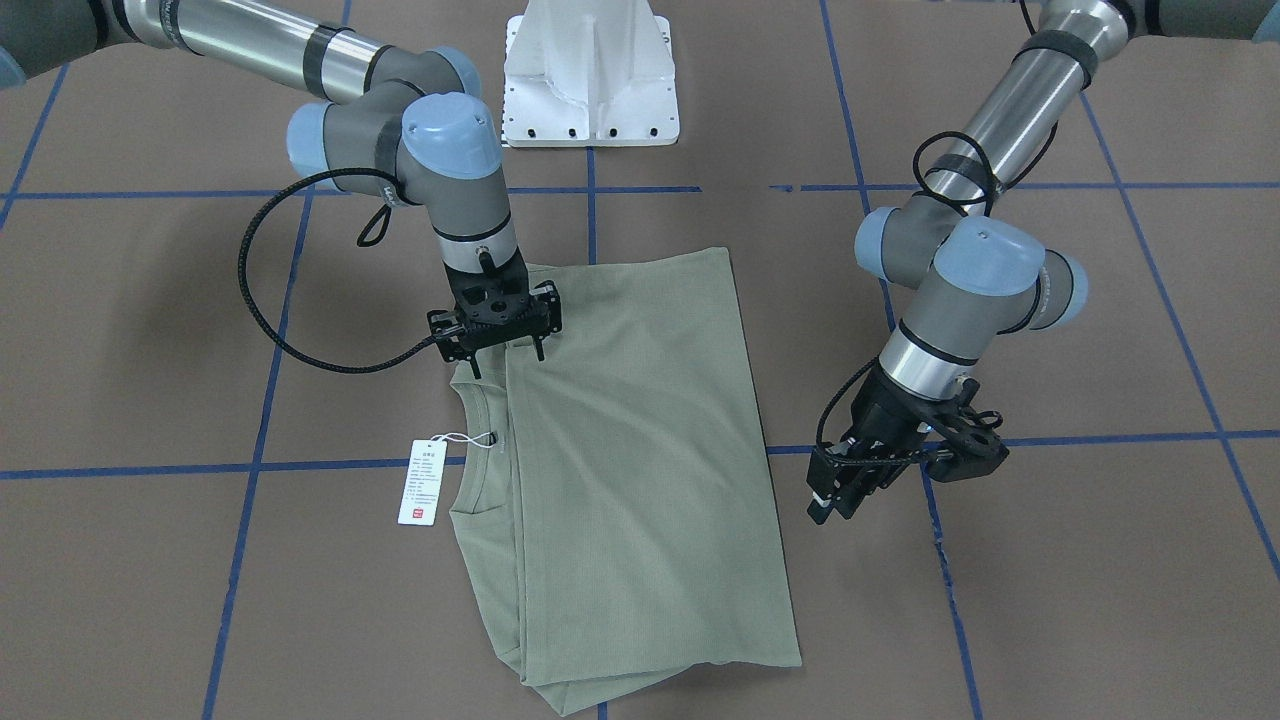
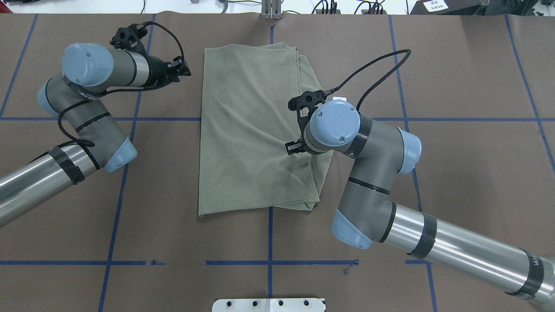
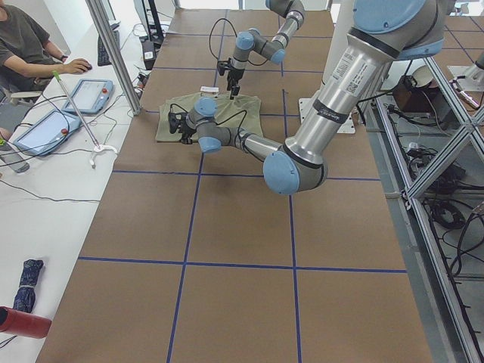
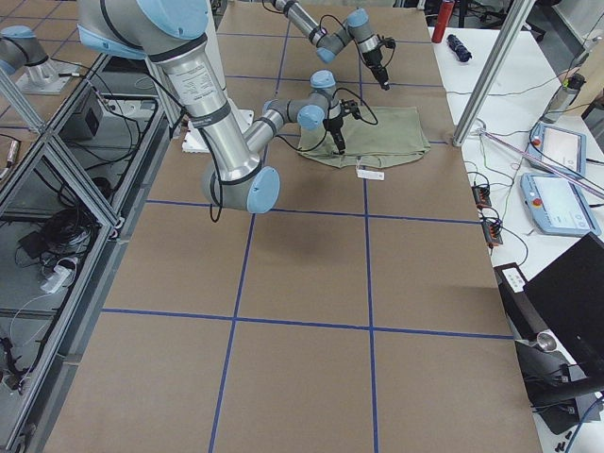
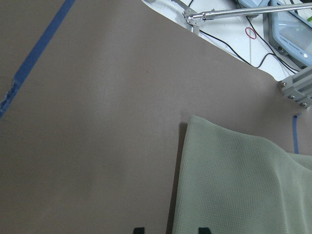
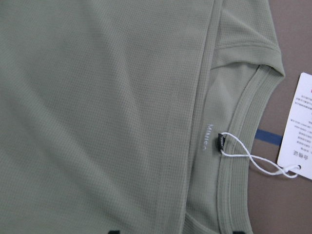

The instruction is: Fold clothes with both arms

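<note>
The sage-green shirt (image 1: pixel 640 450) lies flat on the brown table, folded lengthwise, with its ribbed neckline (image 6: pixel 239 141) and white hang tag (image 1: pixel 420 482) showing on one side. My right gripper (image 1: pixel 505 358) points down, open, with its fingers astride the folded edge near the shoulder; its wrist view shows both tips apart just above the knit. My left gripper (image 1: pixel 838 497) is off the cloth, beside the shirt's far corner (image 5: pixel 195 126), tilted towards it and open with nothing held. From overhead the left gripper (image 2: pixel 184 71) sits left of the shirt (image 2: pixel 247 130).
The white pedestal base (image 1: pixel 590 75) stands at the robot's side of the table. Blue tape lines (image 1: pixel 250 467) grid the brown surface. Beyond the far table edge are a metal post (image 3: pixel 113 53), tablets (image 3: pixel 87 94) and a seated person (image 3: pixel 23 45).
</note>
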Robot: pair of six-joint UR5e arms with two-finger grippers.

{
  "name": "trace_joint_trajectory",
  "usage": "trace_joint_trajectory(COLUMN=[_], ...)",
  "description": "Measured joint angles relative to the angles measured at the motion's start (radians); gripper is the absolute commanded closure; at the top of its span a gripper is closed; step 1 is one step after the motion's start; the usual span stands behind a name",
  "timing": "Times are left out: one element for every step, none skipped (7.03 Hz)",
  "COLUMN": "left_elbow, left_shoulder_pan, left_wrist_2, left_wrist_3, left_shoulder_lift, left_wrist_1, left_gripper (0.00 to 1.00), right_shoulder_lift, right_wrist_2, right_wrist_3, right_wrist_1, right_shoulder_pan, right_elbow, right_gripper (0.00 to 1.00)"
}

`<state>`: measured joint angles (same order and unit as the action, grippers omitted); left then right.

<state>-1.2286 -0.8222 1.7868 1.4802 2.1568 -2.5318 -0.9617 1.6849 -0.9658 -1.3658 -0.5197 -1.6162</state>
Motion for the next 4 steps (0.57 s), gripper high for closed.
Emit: trace_joint_trajectory(left_elbow=[-0.004,-0.006,-0.007,-0.008], left_shoulder_pan=[0.000,0.000,0.000,0.000], left_wrist_2=[0.001,0.001,0.002,0.002], left_wrist_3=[0.001,0.001,0.002,0.002], left_shoulder_lift=[0.000,0.000,0.000,0.000], left_wrist_1=[0.000,0.001,0.001,0.001], left_gripper=[0.53,0.53,0.53,0.53], right_shoulder_lift=[-0.045,-0.083,-0.104,-0.114], right_wrist_2=[-0.002,-0.024,-0.070,-0.128], right_wrist_3=[-0.125,-0.289,-0.453,-0.606], right_wrist_1=[0.005,0.007,0.008,0.008], right_shoulder_pan=[0.016,0.051,0.095,0.143], right_elbow=[-0.060,-0.114,-0.146,-0.159], right_gripper=[0.00,0.00,0.00,0.01])
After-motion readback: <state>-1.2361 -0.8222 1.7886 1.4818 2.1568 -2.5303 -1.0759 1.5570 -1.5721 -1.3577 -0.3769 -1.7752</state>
